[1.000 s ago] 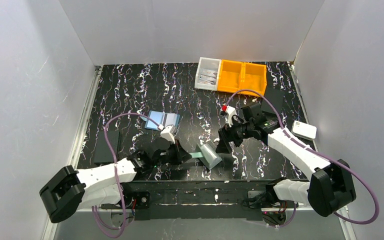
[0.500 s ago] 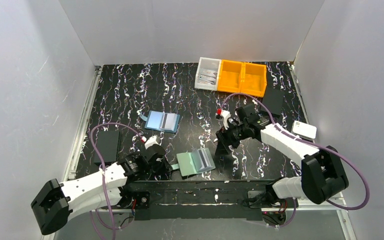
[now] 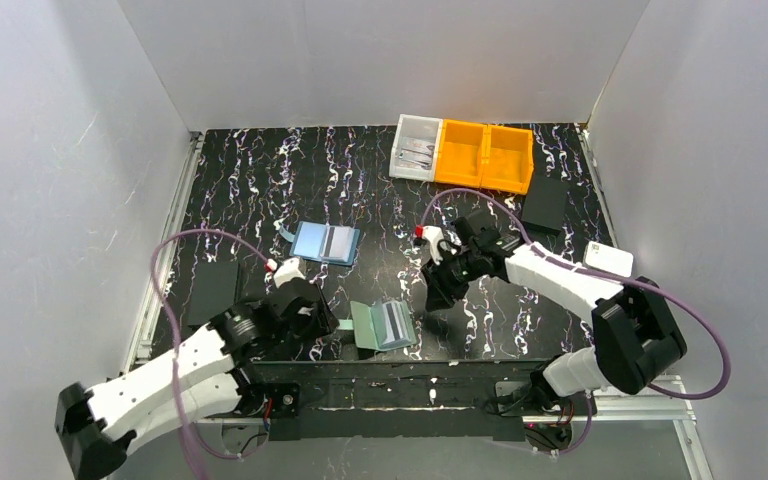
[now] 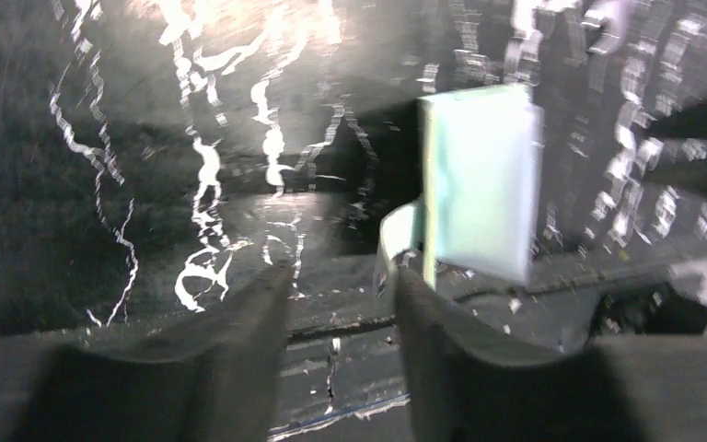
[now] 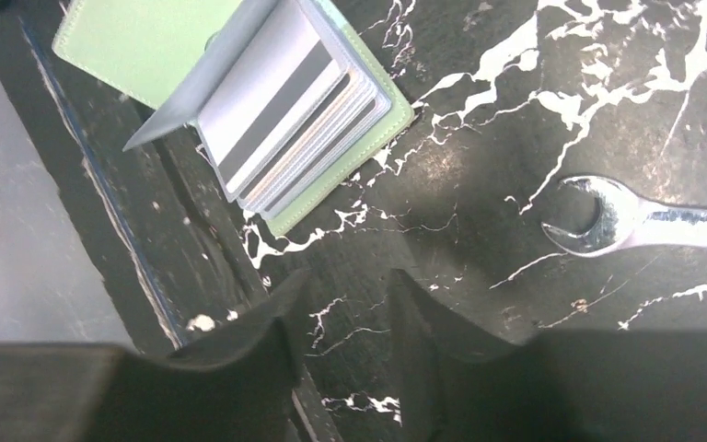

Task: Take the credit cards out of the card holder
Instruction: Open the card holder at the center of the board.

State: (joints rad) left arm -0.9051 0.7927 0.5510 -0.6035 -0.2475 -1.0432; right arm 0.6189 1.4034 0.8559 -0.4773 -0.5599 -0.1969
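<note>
The sage-green card holder (image 3: 367, 323) lies open near the table's front edge, between the two arms. Several credit cards (image 3: 396, 322) are stacked in its right panel; the top one is grey with a dark stripe. In the right wrist view the holder (image 5: 138, 41) and the cards (image 5: 281, 115) lie at the upper left, apart from my fingers. My right gripper (image 5: 345, 285) is open and empty above bare table, right of the holder (image 3: 438, 297). My left gripper (image 4: 341, 276) is open and empty just left of the holder (image 4: 479, 175); its right finger (image 4: 423, 304) is near the snap tab (image 4: 394, 232). That view is blurred.
A light-blue flat rectangle with a dark stripe (image 3: 325, 242) lies behind the holder. A steel wrench (image 5: 635, 223) lies right of my right gripper. A white bin (image 3: 417, 148) and orange bins (image 3: 485, 155) stand at the back. A black box (image 3: 545, 205) sits at the right, a black slab (image 3: 212, 290) at the left.
</note>
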